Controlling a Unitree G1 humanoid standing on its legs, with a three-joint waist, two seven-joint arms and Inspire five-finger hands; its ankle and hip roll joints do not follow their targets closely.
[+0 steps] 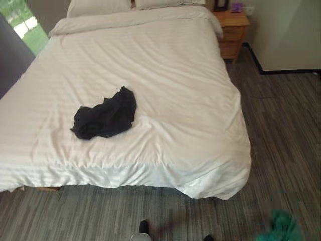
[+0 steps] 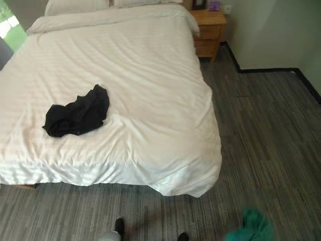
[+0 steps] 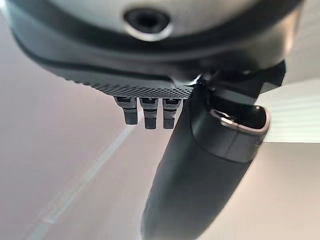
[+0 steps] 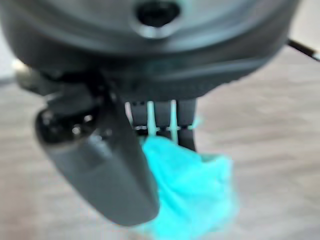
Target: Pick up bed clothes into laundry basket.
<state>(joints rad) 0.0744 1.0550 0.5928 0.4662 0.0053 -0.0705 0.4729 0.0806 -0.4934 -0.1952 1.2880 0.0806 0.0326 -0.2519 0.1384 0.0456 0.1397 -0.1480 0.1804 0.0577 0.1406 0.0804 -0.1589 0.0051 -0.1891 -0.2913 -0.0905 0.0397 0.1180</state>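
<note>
A black garment (image 1: pixel 106 114) is seen crumpled on the bed (image 1: pixel 165 75), lying toward the foot edge and nearer the bed's left side than its right. The bed is covered by a white striped duvet, and pillows (image 1: pixel 133 5) are set at the head edge. A wooden nightstand (image 1: pixel 232 32) is placed just beside the bed's far right corner, with a small purple item (image 1: pixel 236 7) on its top. Grey striped carpet (image 2: pixel 271 130) is spread around the bed.

A green cloth (image 4: pixel 192 192) is pinched between the thumb and fingers of the right hand (image 4: pixel 100 165); in the eye views the same cloth (image 2: pixel 251 226) is seen low at the right, over the carpet and well apart from the bed.

The left hand (image 3: pixel 205 165) is shown in its wrist view with fingers (image 3: pixel 150 114) bent downward and thumb extended, nothing being held in it; a pale surface is seen past it.
</note>
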